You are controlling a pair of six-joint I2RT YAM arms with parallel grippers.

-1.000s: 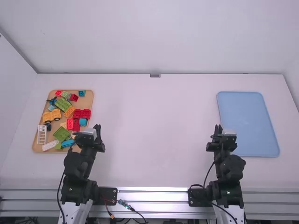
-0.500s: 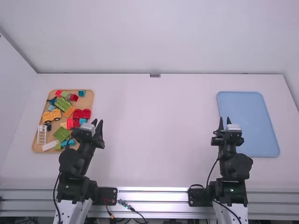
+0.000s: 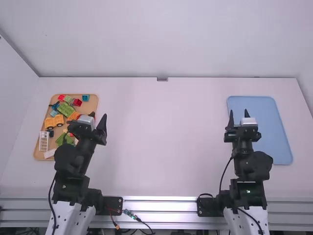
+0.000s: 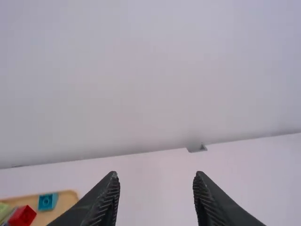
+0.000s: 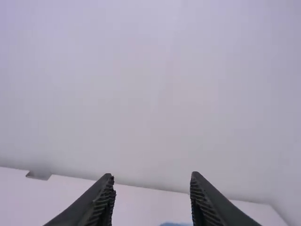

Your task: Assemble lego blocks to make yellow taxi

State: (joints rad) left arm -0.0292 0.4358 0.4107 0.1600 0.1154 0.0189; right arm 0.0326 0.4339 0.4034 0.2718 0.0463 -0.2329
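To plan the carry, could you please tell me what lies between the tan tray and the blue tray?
Bare white table, in the high view, from the tan tray across to the blue tray.

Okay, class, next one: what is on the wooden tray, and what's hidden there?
On the tray: a yellow wheeled block, a white piece, and green, red and blue blocks. The left hand and arm cover its near right part; what lies there can't be told.
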